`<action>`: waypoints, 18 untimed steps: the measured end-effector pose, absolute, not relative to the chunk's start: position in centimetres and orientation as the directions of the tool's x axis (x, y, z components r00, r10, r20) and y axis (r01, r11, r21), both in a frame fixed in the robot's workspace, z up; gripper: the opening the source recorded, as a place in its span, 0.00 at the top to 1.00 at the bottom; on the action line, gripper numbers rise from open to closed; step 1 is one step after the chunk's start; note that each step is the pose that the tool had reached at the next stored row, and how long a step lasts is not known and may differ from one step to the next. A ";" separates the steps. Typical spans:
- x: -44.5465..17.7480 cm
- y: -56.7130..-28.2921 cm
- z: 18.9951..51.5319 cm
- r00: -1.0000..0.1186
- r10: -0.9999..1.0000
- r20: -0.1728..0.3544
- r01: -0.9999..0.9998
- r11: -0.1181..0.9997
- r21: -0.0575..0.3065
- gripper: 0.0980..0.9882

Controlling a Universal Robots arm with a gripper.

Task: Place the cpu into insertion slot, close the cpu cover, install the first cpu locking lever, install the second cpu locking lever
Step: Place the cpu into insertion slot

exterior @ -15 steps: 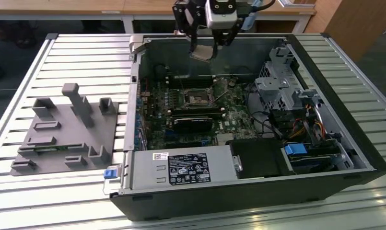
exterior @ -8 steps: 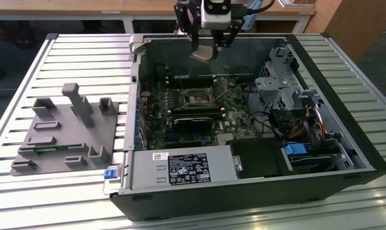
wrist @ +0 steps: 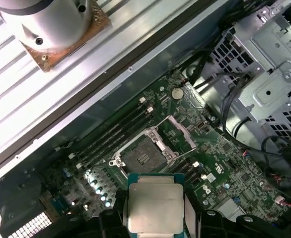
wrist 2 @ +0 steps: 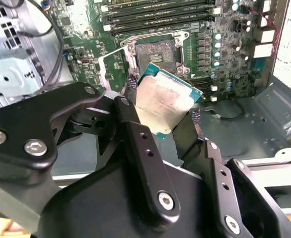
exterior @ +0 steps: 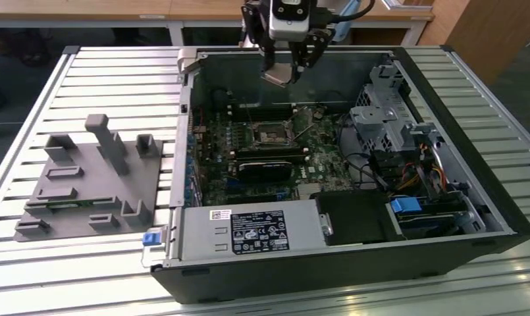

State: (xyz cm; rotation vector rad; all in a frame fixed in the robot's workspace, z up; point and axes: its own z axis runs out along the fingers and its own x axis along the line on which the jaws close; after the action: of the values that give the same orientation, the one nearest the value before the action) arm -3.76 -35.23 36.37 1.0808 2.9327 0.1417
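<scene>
Item: cpu (wrist 2: 168,101) — judged light, stiff, fragile underneath — pinched by opposite edges between my fingers (wrist 2: 133,126), above the open insertion slot (wrist 2: 155,52).

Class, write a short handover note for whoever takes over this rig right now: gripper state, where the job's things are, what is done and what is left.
The gripper is shut on the small flat square silver-grey cpu, held by its edges above the green motherboard in the open black computer case.
The insertion slot, a square silver-rimmed socket with a dark centre, is empty.
The cpu cover, a thin silvery metal frame, stands open beside the slot.
Done: cpu picked up.
Left: seating the cpu, closing the cover, both locking levers.
</scene>
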 end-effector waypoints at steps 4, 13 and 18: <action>-3.8 -35.2 36.3 -0.725 0.688 0.019 0.687 0.721 0.089 0.51; -3.8 -35.2 36.1 -0.643 0.766 0.019 0.764 0.639 0.089 0.51; -3.8 -35.2 36.0 -0.588 0.809 0.019 0.807 0.584 0.089 0.51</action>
State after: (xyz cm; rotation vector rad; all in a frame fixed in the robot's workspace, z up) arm -3.76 -35.16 35.95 1.4152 2.7750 0.1368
